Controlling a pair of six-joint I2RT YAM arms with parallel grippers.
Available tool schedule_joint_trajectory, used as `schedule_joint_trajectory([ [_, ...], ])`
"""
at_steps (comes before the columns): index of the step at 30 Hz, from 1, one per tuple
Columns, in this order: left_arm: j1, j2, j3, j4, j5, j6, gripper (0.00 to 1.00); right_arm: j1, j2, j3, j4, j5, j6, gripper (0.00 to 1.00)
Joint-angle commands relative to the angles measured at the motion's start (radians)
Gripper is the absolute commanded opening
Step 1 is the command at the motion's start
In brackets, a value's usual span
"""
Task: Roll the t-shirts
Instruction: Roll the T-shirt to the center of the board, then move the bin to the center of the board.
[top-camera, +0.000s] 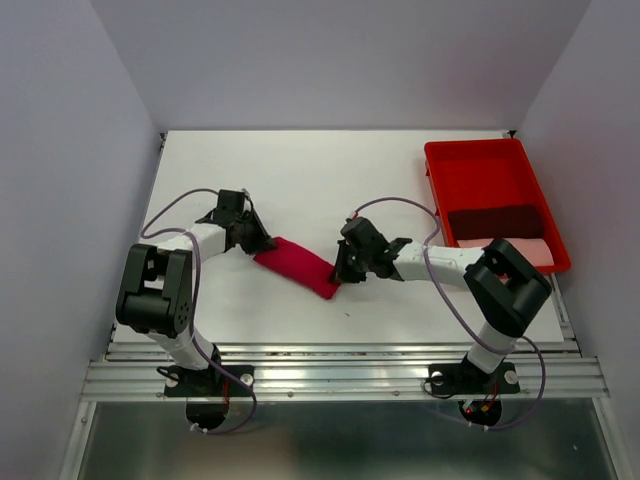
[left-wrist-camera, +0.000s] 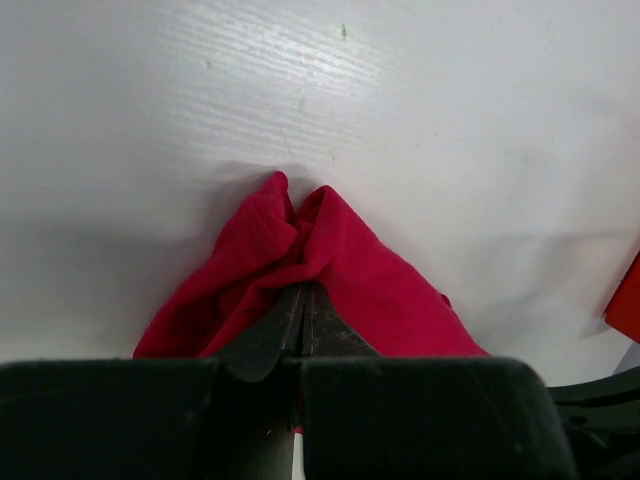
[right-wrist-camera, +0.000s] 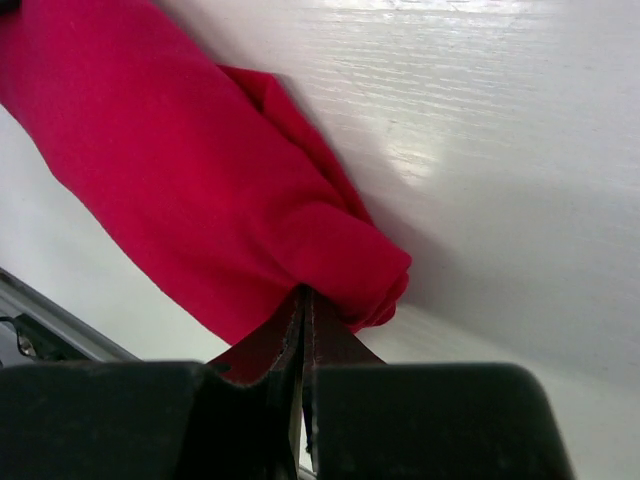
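Note:
A bright crimson t-shirt (top-camera: 297, 266) lies rolled into a short tube on the white table, slanting from upper left to lower right between the two arms. My left gripper (top-camera: 258, 246) is shut on its left end; in the left wrist view the cloth (left-wrist-camera: 330, 270) bunches up at the closed fingertips (left-wrist-camera: 303, 292). My right gripper (top-camera: 340, 275) is shut on the roll's right end, where the crimson cloth (right-wrist-camera: 200, 200) folds over the tips (right-wrist-camera: 305, 295). A dark maroon t-shirt (top-camera: 495, 221) and a pale pink t-shirt (top-camera: 530, 250) lie folded in the tray.
A rigid red plastic tray (top-camera: 470, 170) stands at the back right of the table (top-camera: 300, 180), its far half bare. The tray's corner (left-wrist-camera: 625, 300) shows at the right edge of the left wrist view. Grey walls enclose the table on three sides.

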Motion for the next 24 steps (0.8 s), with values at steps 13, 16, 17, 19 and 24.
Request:
schedule_joint_trajectory([
  [13, 0.002, -0.317, -0.159, -0.148, -0.115, -0.021, 0.04, 0.007, 0.078, 0.124, -0.135, 0.186, -0.241, 0.03],
  [16, 0.002, -0.352, -0.136, -0.195, -0.134, -0.009, 0.04, 0.007, 0.015, 0.15, -0.138, 0.174, -0.281, 0.06],
  [17, 0.001, -0.363, -0.13, -0.201, -0.135, -0.006, 0.04, 0.007, -0.023, 0.157, -0.138, 0.161, -0.293, 0.08],
  [19, 0.001, -0.392, -0.114, -0.214, -0.135, -0.004, 0.04, 0.007, -0.052, 0.187, -0.149, 0.146, -0.292, 0.09],
  [24, -0.012, -0.415, -0.116, -0.221, -0.122, -0.012, 0.01, 0.016, -0.072, 0.232, -0.163, 0.088, -0.257, 0.1],
])
